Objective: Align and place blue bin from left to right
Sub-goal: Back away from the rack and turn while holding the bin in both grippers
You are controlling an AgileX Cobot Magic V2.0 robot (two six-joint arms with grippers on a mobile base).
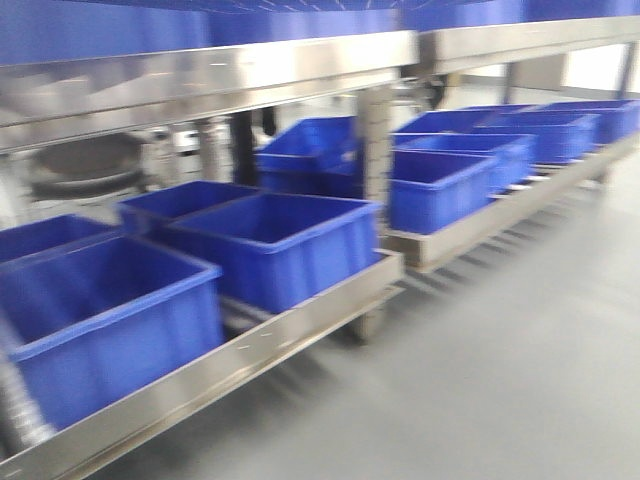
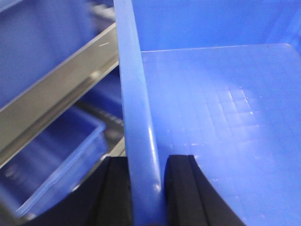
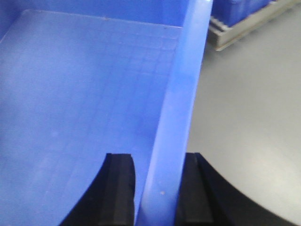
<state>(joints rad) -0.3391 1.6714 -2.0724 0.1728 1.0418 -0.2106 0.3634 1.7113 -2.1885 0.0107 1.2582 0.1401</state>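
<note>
The blue bin is light blue, with a gridded floor, and is held by both arms at opposite walls. In the left wrist view my left gripper is shut on the bin's left rim, one black finger on each side of the wall. In the right wrist view my right gripper is shut on the right rim of the same bin. The bin looks empty inside. Only a strip of its underside shows along the top edge of the blurred front view, and the grippers do not show there.
A steel rack runs ahead, its low shelf holding several darker blue bins; an upper shelf and a post stand over it. A steel rail lies left of the held bin. Grey floor lies right.
</note>
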